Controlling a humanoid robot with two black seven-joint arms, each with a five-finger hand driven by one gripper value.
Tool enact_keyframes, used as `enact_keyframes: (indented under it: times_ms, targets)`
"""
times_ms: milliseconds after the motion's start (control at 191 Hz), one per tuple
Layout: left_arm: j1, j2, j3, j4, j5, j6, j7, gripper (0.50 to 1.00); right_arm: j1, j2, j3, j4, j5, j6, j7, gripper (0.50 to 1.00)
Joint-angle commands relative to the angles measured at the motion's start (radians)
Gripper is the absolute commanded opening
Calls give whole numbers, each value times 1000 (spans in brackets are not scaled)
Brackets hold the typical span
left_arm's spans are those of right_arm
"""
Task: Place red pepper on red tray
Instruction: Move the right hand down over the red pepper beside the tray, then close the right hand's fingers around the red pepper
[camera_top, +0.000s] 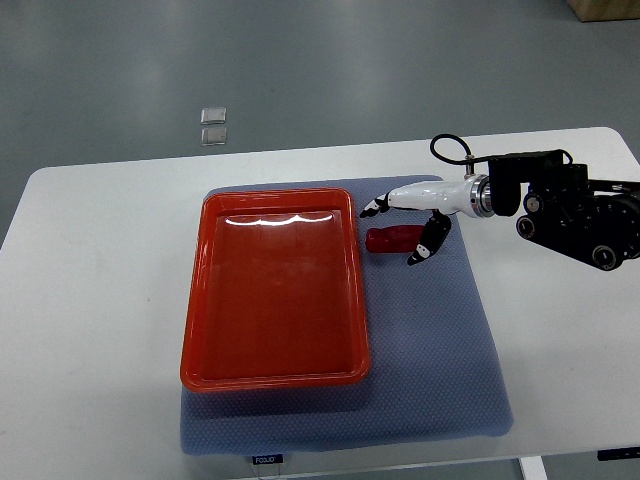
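**Right hand over pepper, tray bare**

Blue-grey textured mat (440, 370) sits nearest the camera on the white table (90, 300), its front edge close to the table edge. Glossy red rectangular plastic tray (275, 290) lies on the mat's left part, nothing in it. Small red pepper (392, 239) lies on the mat just right of the tray's upper right corner, apart from the rim. Right hand (415, 222), white with black fingertips, hovers at the pepper with fingers spread around it, not closed. Two small clear squares (213, 126) lie on the floor beyond the table.
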Motion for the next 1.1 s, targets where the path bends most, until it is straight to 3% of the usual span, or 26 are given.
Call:
enact_keyframes:
  times_ms: [0,251,752,1097]
  targets:
    - [0,0,0,0,0,0,0,1000,-3,6,-1,-14,-3,-1,-1,891]
    - [0,0,2,0,0,0,0,1000,-11,11,-4,-40,-6,-2,-24,803]
    - [0,0,2,0,0,0,0,1000,-21,14,-4,-43,-46,-1,-24,756]
    - [0,0,2,1,0,0,0,1000,-21,20,-4,-43,-57,1,-23,578]
